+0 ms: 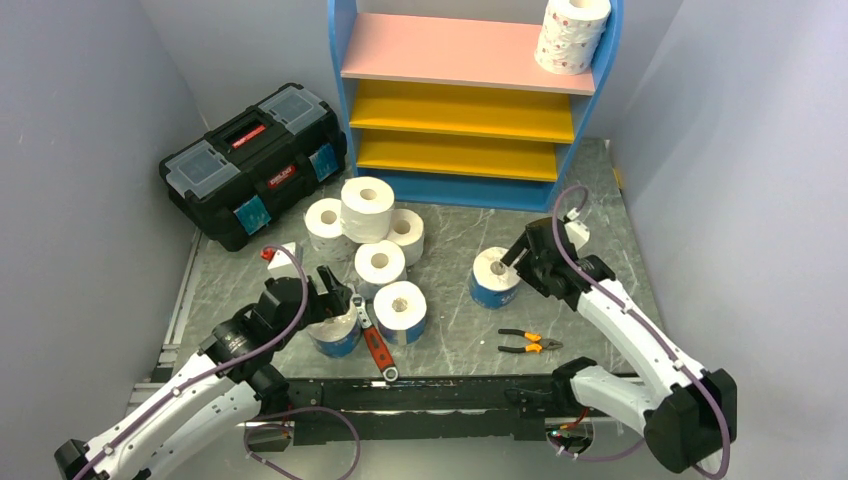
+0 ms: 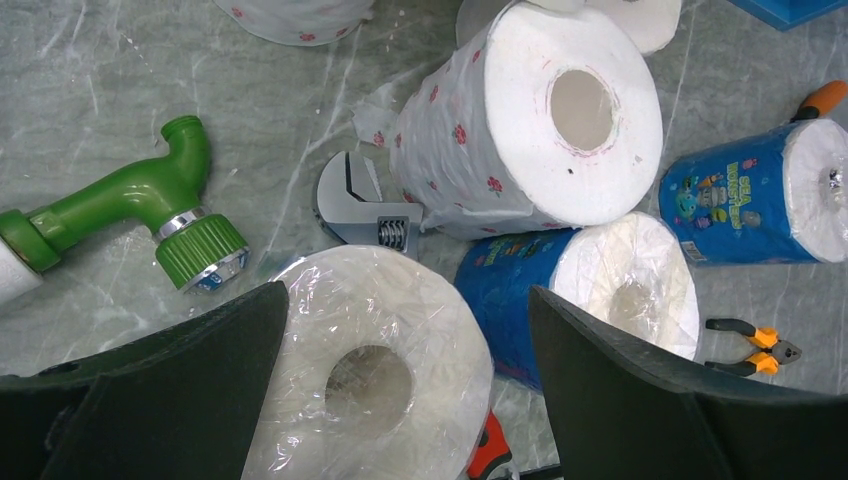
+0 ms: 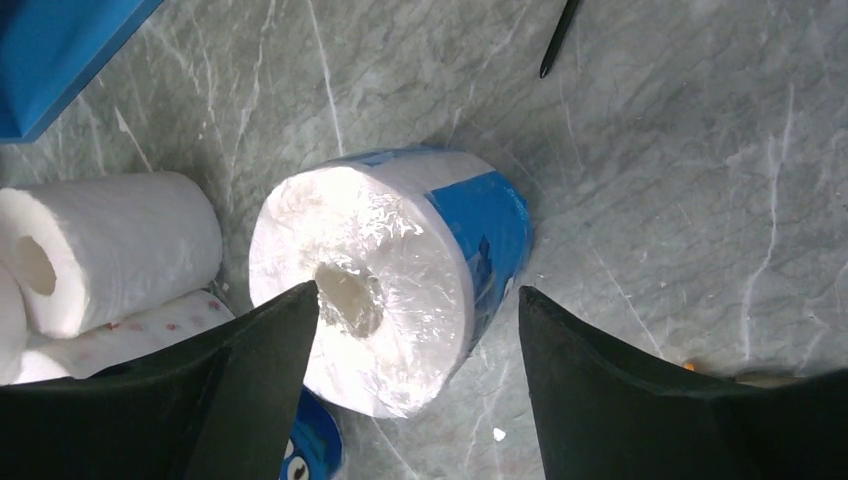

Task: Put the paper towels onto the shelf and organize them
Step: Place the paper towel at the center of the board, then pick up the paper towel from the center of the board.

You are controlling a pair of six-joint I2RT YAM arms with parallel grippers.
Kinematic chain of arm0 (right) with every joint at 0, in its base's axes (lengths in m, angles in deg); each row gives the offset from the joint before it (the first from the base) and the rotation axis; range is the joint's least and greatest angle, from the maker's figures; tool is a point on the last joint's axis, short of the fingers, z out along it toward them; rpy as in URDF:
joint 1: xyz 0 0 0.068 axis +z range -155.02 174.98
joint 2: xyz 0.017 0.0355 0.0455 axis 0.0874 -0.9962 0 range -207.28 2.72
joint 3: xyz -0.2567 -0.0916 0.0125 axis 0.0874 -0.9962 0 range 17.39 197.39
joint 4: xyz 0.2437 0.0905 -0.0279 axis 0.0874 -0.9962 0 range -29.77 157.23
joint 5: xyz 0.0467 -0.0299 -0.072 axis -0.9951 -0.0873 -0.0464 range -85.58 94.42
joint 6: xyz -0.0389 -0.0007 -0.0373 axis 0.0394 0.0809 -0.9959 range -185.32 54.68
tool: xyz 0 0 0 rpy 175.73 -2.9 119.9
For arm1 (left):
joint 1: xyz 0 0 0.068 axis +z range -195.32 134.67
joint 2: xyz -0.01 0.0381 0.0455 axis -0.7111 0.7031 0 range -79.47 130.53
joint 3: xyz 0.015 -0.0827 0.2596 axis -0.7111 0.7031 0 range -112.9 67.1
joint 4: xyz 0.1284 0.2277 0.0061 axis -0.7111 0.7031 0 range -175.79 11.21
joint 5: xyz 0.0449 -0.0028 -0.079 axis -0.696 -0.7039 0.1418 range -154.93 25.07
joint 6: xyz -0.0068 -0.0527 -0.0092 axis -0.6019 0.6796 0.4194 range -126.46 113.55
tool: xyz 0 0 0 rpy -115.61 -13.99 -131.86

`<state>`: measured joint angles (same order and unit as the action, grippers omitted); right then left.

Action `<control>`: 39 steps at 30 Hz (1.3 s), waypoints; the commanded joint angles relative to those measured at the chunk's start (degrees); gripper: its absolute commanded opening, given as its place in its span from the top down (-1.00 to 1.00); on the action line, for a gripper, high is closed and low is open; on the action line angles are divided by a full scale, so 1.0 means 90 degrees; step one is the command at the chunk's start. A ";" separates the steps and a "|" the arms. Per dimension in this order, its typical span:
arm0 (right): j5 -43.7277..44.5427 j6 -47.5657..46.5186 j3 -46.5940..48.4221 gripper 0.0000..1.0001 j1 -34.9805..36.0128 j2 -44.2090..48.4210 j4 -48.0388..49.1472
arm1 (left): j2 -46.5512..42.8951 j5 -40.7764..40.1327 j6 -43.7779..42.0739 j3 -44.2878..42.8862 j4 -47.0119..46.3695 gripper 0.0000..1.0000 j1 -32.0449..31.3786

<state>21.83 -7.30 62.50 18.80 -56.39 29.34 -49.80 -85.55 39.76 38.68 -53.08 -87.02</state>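
The blue-framed shelf [image 1: 345,60] stands at the back, with one pink-dotted paper towel roll [image 1: 573,35] on its pink top board, at the right. Several more rolls [image 1: 367,208] cluster on the table in front of it. My left gripper [image 1: 333,292] is open over a plastic-wrapped roll [image 2: 370,370] that sits between its fingers [image 2: 180,390]. My right gripper [image 1: 513,260] is open around a separate blue-wrapped roll [image 1: 495,277], also in the right wrist view [image 3: 385,280], with one finger [image 3: 250,380] over its top face.
A black toolbox [image 1: 255,160] stands at the back left. A red-handled wrench [image 1: 372,340] lies beside the left roll, and orange-handled pliers [image 1: 530,343] lie at the front right. A green pipe fitting [image 2: 130,200] lies left of the left gripper. Grey walls close in both sides.
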 commanded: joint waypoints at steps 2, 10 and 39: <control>-0.0762 -0.0553 -0.0267 -0.44 -0.0205 0.0343 0.0657 | -0.0048 0.0401 0.0147 0.0199 0.0024 -0.92 -0.0019; -0.0903 -0.0705 -0.0455 -0.27 -0.0214 0.0122 0.0772 | 0.0074 0.0396 0.0143 0.0147 0.0044 -0.92 -0.0025; -0.0720 -0.0743 -0.0230 0.37 -0.0295 0.0160 0.0450 | 0.0179 0.0397 0.0140 0.0153 -0.0003 -0.92 -0.0022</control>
<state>14.36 -12.94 56.64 16.39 -57.53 35.59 -48.84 -85.51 39.76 39.16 -55.11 -87.02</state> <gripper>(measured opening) 0.482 0.963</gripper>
